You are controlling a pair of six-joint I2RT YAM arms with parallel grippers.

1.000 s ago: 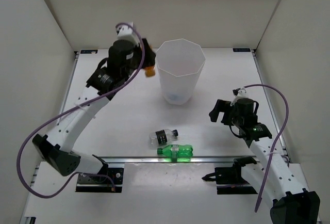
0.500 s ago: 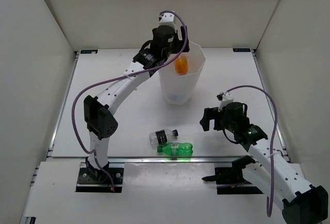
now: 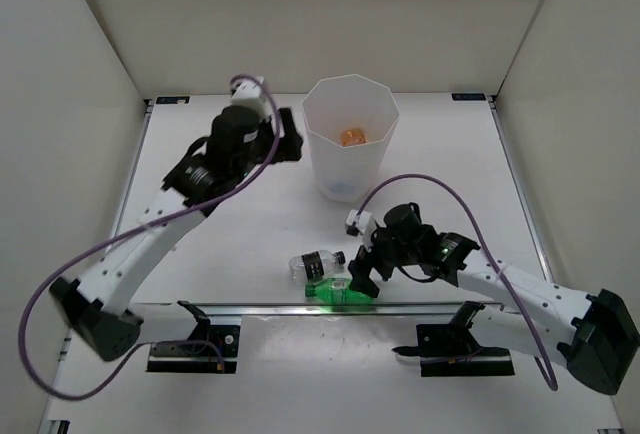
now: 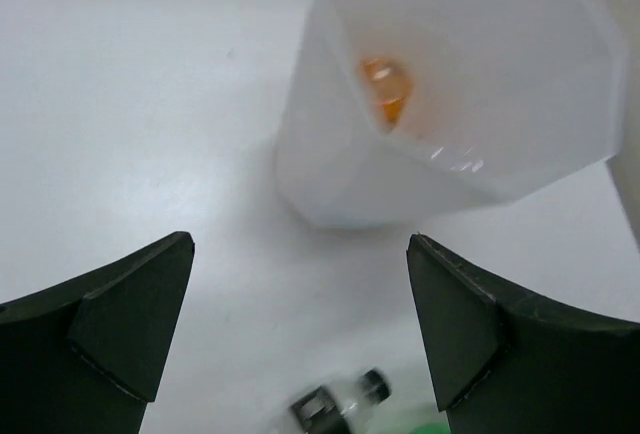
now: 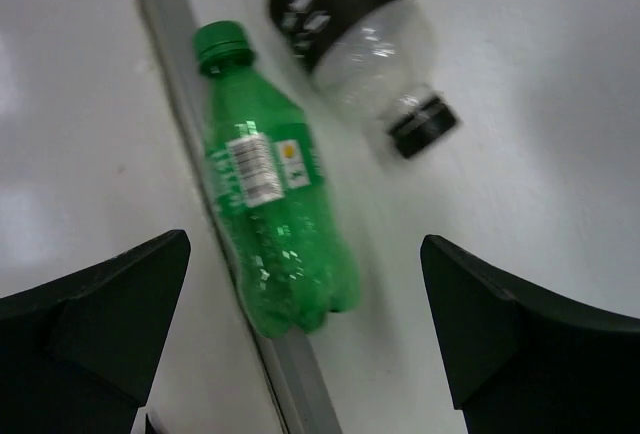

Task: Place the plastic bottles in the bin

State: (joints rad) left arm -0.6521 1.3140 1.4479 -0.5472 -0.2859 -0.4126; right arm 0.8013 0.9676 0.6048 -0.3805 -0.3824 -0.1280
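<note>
The tall white bin (image 3: 346, 168) stands at the back middle, with an orange bottle (image 3: 351, 137) lying inside it. My left gripper (image 3: 289, 145) hangs open and empty just left of the bin's rim. Its wrist view looks down on the bin (image 4: 470, 144) and the orange bottle (image 4: 385, 94). A clear bottle with a black label (image 3: 316, 264) and a green bottle (image 3: 340, 294) lie side by side near the front edge. My right gripper (image 3: 361, 275) hovers open over the green bottle's (image 5: 270, 194) base, not touching it. The clear bottle (image 5: 350, 14) lies just beyond.
A grey metal rail (image 3: 270, 307) runs along the table's front edge, and the green bottle rests partly on the rail (image 5: 300, 384). White walls close in the table on three sides. Purple cables loop from both arms.
My left gripper carried the orange bottle over the bin, opened and dropped it in, then drew back to the left. My right arm swung left and down over the green bottle.
</note>
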